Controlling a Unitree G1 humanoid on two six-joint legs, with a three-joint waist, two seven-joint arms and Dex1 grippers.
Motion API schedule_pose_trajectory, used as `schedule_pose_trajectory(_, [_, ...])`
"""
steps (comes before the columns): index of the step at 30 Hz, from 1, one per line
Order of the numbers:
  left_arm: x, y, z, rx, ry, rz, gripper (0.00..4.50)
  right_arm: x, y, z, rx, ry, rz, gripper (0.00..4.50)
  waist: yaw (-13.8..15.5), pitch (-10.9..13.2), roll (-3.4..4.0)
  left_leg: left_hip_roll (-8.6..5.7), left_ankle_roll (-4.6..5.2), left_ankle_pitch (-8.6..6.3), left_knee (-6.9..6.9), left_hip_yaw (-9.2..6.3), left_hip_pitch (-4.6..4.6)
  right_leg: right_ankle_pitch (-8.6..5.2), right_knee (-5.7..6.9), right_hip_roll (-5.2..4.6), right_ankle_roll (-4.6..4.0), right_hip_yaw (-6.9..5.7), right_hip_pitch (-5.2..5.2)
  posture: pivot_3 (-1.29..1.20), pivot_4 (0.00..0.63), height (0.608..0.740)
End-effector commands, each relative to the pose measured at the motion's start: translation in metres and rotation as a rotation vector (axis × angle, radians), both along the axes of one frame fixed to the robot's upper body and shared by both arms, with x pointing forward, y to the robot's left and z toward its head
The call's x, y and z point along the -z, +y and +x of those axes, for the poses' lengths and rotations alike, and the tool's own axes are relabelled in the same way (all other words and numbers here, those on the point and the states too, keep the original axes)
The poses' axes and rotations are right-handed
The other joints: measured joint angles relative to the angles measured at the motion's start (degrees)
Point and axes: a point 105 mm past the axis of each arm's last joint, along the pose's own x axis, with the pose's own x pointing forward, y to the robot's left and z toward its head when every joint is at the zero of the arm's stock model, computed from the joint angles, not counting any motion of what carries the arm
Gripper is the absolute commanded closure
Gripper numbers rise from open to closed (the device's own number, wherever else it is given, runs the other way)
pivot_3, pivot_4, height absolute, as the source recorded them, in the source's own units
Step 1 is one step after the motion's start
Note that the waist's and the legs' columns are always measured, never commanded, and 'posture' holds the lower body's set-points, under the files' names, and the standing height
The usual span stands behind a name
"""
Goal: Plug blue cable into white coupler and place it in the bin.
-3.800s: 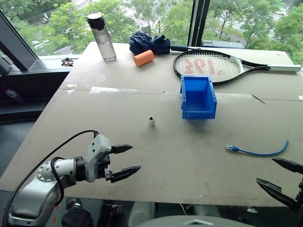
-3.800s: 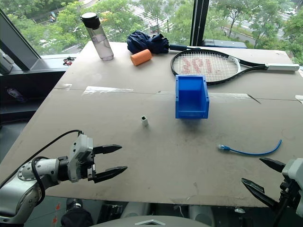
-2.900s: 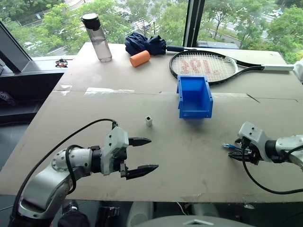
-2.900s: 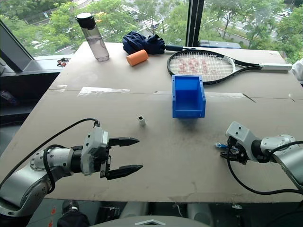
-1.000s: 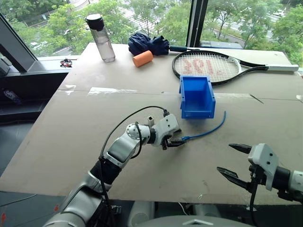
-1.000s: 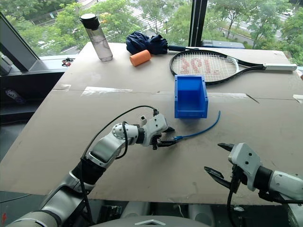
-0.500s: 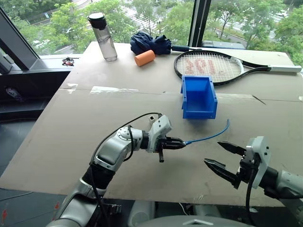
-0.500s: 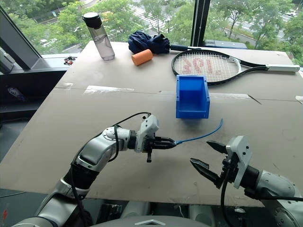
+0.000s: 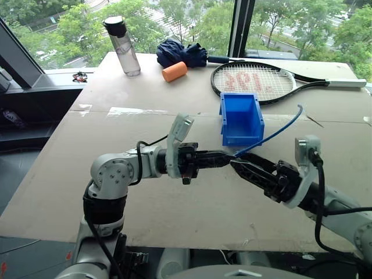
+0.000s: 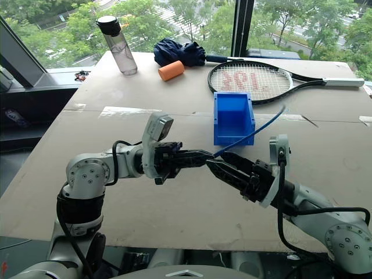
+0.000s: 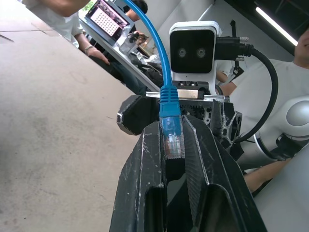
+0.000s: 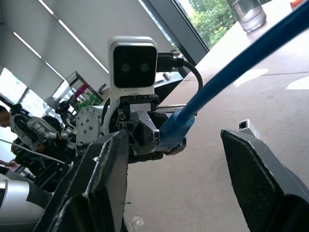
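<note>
Lifted since earlier: left end effector (image 9: 224,158) clenched on plug of blue cable (image 9: 273,133), now above surface (image 9: 70,168). Right end effector (image 9: 244,167) released, meeting it. White coupler (image 12: 248,128) on surface, unplugged. Bin (image 9: 241,119) empty; plugging, binning left.

The table (image 9: 70,174) carries bin (image 9: 241,119), racket (image 9: 261,81), bottle (image 9: 123,46), foam cylinder (image 9: 175,71), cloth (image 9: 181,53)

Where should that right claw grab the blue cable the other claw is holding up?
Probably on the blue boot just behind the clear plug. The left gripper is shut on the plug of the blue cable, which sticks out level toward the right gripper. Its open fingers already straddle that stretch, so coming straight in from the facing side looks best.
</note>
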Motion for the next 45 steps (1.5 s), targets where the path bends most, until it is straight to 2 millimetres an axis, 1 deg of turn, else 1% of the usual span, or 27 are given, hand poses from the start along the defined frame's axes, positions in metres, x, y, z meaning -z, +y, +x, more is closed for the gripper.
schedule_pose_trajectory(1, [-0.014, -0.001, -0.010, 0.043, -0.057, -0.015, 4.50, -0.013, 0.003, 0.001, -0.013, -0.010, 0.055, 1.25, -0.1, 0.0, 0.00, 0.00, 0.00, 0.00, 0.00, 0.00, 0.00, 0.00, 0.00, 0.00, -0.01, 0.00, 0.00, 0.00, 0.150, 0.740])
schedule_pose_trajectory(4, [-0.012, 0.000, -0.011, 0.039, -0.059, -0.002, 4.50, -0.020, 0.003, 0.005, -0.009, -0.004, 0.105, 1.25, -0.2, 0.0, 0.00, 0.00, 0.00, 0.00, 0.00, 0.01, 0.01, -0.04, 0.00, 0.00, -0.07, 0.01, 0.00, 0.00, 0.150, 0.740])
schedule_pose_trajectory(5, [-0.012, 0.000, -0.010, 0.034, -0.060, -0.001, 4.50, -0.019, 0.003, 0.004, -0.023, 0.004, 0.105, 1.82, -0.2, 0.0, 0.01, 0.00, 0.00, 0.00, -0.01, 0.01, 0.01, -0.04, 0.00, 0.00, -0.07, 0.01, 0.00, 0.00, 0.150, 0.740])
schedule_pose_trajectory(6, [-0.012, 0.000, -0.010, 0.031, -0.060, -0.002, 4.50, -0.017, 0.004, 0.002, -0.039, 0.013, 0.099, 2.10, -0.2, 0.0, 0.01, 0.00, 0.00, 0.00, -0.01, 0.01, 0.01, -0.04, 0.00, 0.00, -0.07, 0.01, 0.00, 0.00, 0.150, 0.740])
schedule_pose_trajectory(8, [-0.012, -0.001, -0.010, 0.030, -0.063, -0.002, 4.50, -0.013, 0.006, -0.001, -0.063, 0.033, 0.091, 3.15, -0.2, 0.0, 0.01, 0.00, 0.00, 0.00, -0.01, 0.02, 0.00, -0.04, -0.01, 0.00, -0.07, 0.02, -0.01, 0.00, 0.150, 0.740])
schedule_pose_trajectory(10, [-0.013, -0.002, -0.011, 0.030, -0.069, -0.003, 4.50, -0.012, 0.008, -0.004, -0.084, 0.043, 0.094, 4.09, -0.2, 0.0, 0.01, 0.00, 0.00, 0.00, -0.01, 0.03, 0.00, -0.05, -0.02, 0.00, -0.08, 0.02, 0.00, 0.00, 0.150, 0.740])
schedule_pose_trajectory(11, [-0.013, -0.003, -0.011, 0.030, -0.070, -0.003, 4.50, -0.012, 0.009, -0.004, -0.090, 0.045, 0.095, 4.40, -0.2, 0.0, 0.02, 0.00, 0.00, 0.00, -0.01, 0.03, 0.00, -0.06, -0.02, 0.00, -0.10, 0.02, -0.01, 0.00, 0.150, 0.740])
schedule_pose_trajectory(16, [-0.017, -0.003, -0.012, 0.026, -0.082, -0.015, 4.50, -0.011, 0.011, -0.007, -0.113, 0.060, 0.103, 4.40, -0.2, 0.0, 0.02, 0.00, 0.00, 0.00, -0.01, 0.03, 0.00, -0.07, -0.01, 0.00, -0.11, 0.03, -0.01, 0.00, 0.150, 0.740])
schedule_pose_trajectory(19, [-0.017, -0.002, -0.007, -0.012, -0.105, -0.001, 4.50, -0.011, 0.011, -0.006, -0.112, 0.062, 0.102, 4.40, -0.2, 0.0, 0.02, 0.00, 0.00, 0.00, -0.01, 0.04, 0.00, -0.07, -0.02, 0.00, -0.12, 0.04, -0.01, 0.00, 0.150, 0.740])
schedule_pose_trajectory(21, [-0.018, 0.001, -0.008, -0.017, -0.121, 0.009, 3.49, -0.012, 0.010, -0.004, -0.105, 0.060, 0.104, 4.50, -0.2, 0.0, 0.02, 0.00, 0.00, 0.00, -0.01, 0.04, 0.00, -0.07, -0.02, 0.00, -0.12, 0.04, -0.01, 0.00, 0.150, 0.740])
schedule_pose_trajectory(22, [-0.017, 0.003, -0.007, -0.032, -0.137, 0.018, 3.22, -0.012, 0.009, -0.003, -0.098, 0.057, 0.105, 4.50, -0.3, 0.0, 0.02, 0.01, 0.00, 0.00, -0.02, 0.04, 0.00, -0.07, -0.02, 0.00, -0.12, 0.04, -0.02, 0.00, 0.150, 0.740])
schedule_pose_trajectory(24, [-0.009, 0.015, -0.001, -0.123, -0.170, 0.078, 2.19, -0.012, 0.006, 0.000, -0.073, 0.049, 0.105, 4.50, -0.4, 0.0, 0.02, 0.01, 0.00, 0.00, -0.04, 0.04, 0.00, -0.07, -0.02, 0.00, -0.12, 0.05, -0.04, 0.00, 0.150, 0.740])
schedule_pose_trajectory(25, [-0.004, 0.023, 0.008, -0.209, -0.201, 0.111, 1.65, -0.011, 0.004, 0.001, -0.061, 0.045, 0.103, 4.50, -0.4, 0.0, 0.04, 0.01, 0.00, 0.00, -0.09, 0.07, 0.01, -0.07, -0.02, 0.00, -0.12, 0.08, -0.06, 0.00, 0.150, 0.740])
schedule_pose_trajectory(26, [0.000, 0.034, 0.019, -0.307, -0.227, 0.144, 1.28, -0.011, 0.002, 0.003, -0.046, 0.041, 0.099, 4.50, -0.4, 0.0, 0.04, 0.02, 0.00, 0.00, -0.11, 0.11, 0.02, -0.07, -0.03, 0.00, -0.13, 0.12, -0.08, 0.00, 0.150, 0.740])
schedule_pose_trajectory(28, [0.010, 0.063, 0.041, -0.518, -0.371, 0.266, 0.30, -0.008, -0.002, 0.005, -0.017, 0.039, 0.094, 4.50, -0.4, 0.0, 0.04, 0.03, 0.00, 0.00, -0.13, 0.13, 0.01, -0.07, -0.03, 0.00, -0.13, 0.14, -0.10, 0.00, 0.150, 0.740])
schedule_pose_trajectory(29, [0.013, 0.075, 0.048, -0.588, -0.418, 0.316, 0.05, -0.008, -0.003, 0.006, -0.007, 0.039, 0.097, 4.50, -0.4, 0.0, 0.04, 0.03, 0.00, 0.00, -0.14, 0.13, 0.00, -0.07, -0.03, 0.00, -0.14, 0.14, -0.13, 0.00, 0.150, 0.740])
schedule_pose_trajectory(31, [0.021, 0.091, 0.057, -0.671, -0.507, 0.411, 0.05, -0.006, -0.004, 0.006, 0.004, 0.041, 0.102, 4.50, -0.3, 0.0, 0.04, 0.03, 0.00, 0.00, -0.20, 0.18, 0.02, -0.08, -0.04, 0.00, -0.15, 0.18, -0.15, 0.00, 0.150, 0.740])
schedule_pose_trajectory(33, [0.031, 0.100, 0.066, -0.717, -0.567, 0.485, 0.05, -0.004, -0.003, 0.006, 0.006, 0.043, 0.103, 4.50, 0.2, 0.0, 0.03, 0.03, 0.00, 0.00, -0.19, 0.20, -0.01, -0.08, -0.06, -0.03, -0.16, 0.18, -0.17, 0.00, 0.150, 0.740])
schedule_pose_trajectory(36, [0.046, 0.096, 0.072, -0.689, -0.628, 0.539, 0.05, -0.001, -0.001, 0.007, 0.002, 0.039, 0.095, 4.50, 1.0, 0.0, 0.03, 0.01, 0.00, 0.00, -0.17, 0.27, -0.06, -0.08, -0.13, -0.11, -0.16, 0.22, -0.17, 0.00, 0.150, 0.740])
schedule_pose_trajectory(40, [0.058, 0.088, 0.080, -0.662, -0.644, 0.547, 0.05, -0.001, -0.002, 0.008, 0.003, 0.031, 0.083, 4.50, 1.1, 0.0, 0.00, 0.03, 0.00, 0.00, -0.14, 0.27, -0.13, -0.07, -0.17, -0.23, -0.16, 0.21, -0.18, 0.00, 0.150, 0.740])
schedule_pose_trajectory(44, [0.079, 0.080, 0.088, -0.585, -0.657, 0.586, 0.05, 0.001, -0.005, 0.009, 0.018, 0.018, 0.053, 4.50, 1.0, 0.0, 0.00, 0.01, 0.00, 0.00, -0.14, 0.28, -0.11, -0.07, -0.15, -0.20, -0.15, 0.20, -0.19, 0.00, 0.150, 0.740])
schedule_pose_trajectory(45, [0.082, 0.081, 0.093, -0.592, -0.659, 0.593, 0.27, 0.001, -0.005, 0.008, 0.025, 0.015, 0.046, 4.50, 1.0, 0.0, 0.00, -0.06, 0.00, 0.00, -0.14, 0.28, -0.11, -0.07, -0.13, -0.18, -0.15, 0.19, -0.19, 0.00, 0.150, 0.740])
